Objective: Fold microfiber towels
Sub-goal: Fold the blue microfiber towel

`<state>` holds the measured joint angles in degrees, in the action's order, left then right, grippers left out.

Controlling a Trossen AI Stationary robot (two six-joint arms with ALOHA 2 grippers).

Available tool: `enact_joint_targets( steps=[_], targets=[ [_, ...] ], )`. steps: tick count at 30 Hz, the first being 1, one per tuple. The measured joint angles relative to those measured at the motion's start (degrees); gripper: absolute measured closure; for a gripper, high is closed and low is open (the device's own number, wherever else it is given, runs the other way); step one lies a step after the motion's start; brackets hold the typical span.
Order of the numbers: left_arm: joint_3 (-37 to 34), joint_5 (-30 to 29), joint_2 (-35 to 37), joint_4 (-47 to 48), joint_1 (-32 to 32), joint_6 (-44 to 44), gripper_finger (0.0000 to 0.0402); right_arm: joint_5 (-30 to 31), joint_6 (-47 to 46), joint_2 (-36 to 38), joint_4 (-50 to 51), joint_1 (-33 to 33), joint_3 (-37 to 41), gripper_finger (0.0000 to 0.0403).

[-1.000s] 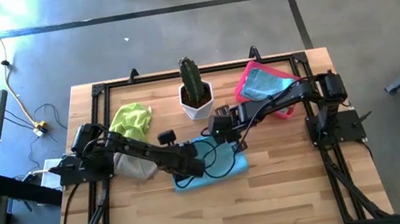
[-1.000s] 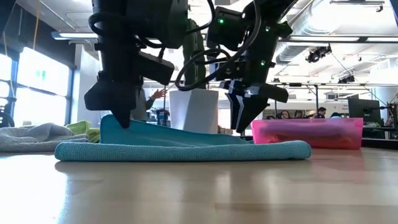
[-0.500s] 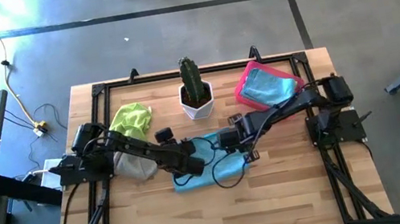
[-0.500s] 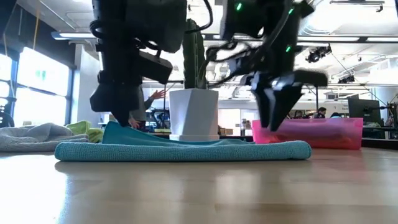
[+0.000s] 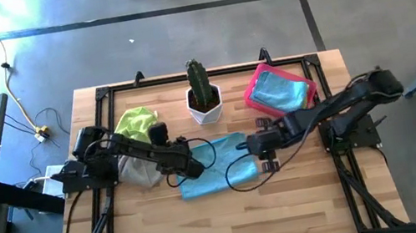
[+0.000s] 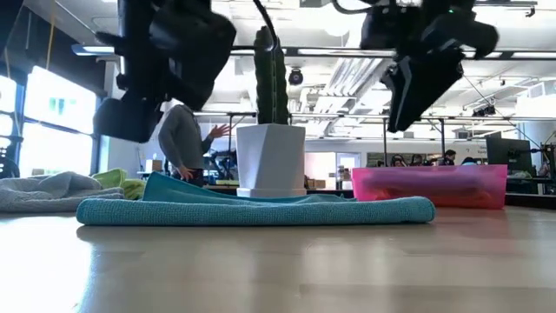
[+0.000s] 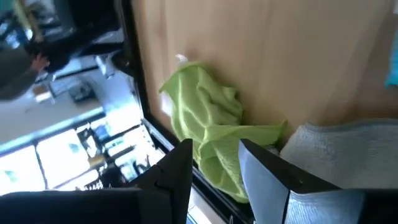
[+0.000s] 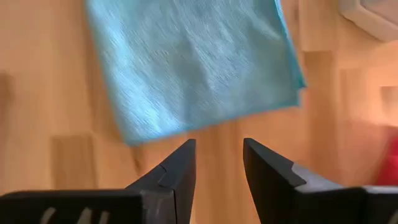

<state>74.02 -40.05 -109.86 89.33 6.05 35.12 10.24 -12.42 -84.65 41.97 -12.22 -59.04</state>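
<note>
A folded light blue towel [image 5: 215, 166] lies flat on the middle of the table; it also shows in the low view [image 6: 261, 209] and ahead of the right fingers [image 8: 186, 62]. My left gripper [image 5: 159, 135] hangs open above the table at the towel's far left. It points toward the lime green towel [image 7: 205, 118] and the grey towel [image 7: 336, 149]. My right gripper [image 5: 260, 147] hovers open just right of the blue towel, with nothing between its fingers [image 8: 219, 149].
A cactus in a white pot [image 5: 204, 100] stands at the far middle. The pink tray [image 5: 253, 92] at the far right holds another light blue towel [image 5: 280, 92]. The green towel [image 5: 134, 122] and the grey towel [image 5: 137, 172] lie crumpled at the left. Bare wood lies along the near edge.
My left gripper has let go of the blue towel's left part, risen and turned toward the green towel at the far left. My right gripper has risen and swung toward the table's right edge, off the towel. The folded towel lies where it was.
</note>
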Motion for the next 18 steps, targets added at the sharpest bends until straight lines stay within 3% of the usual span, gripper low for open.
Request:
enact_joint_targets(
  steps=[8, 15, 18],
  targets=[
    [-0.20, 5.18, 7.12, -11.06, 0.30, -12.95, 0.0285, -1.27, -15.09, 6.26, -22.85, -2.66, 16.57, 0.0277],
    [-0.24, 17.76, 12.87, -22.44, 0.76, -15.51, 0.0293, -1.22, -23.82, 6.39, -27.16, -4.85, 21.39, 0.0277],
    [-0.17, 18.91, 12.98, -28.07, 2.75, -16.51, 0.0295, 0.12, -28.04, 6.39, -26.74, -5.71, 21.53, 0.0277]
  ],
)
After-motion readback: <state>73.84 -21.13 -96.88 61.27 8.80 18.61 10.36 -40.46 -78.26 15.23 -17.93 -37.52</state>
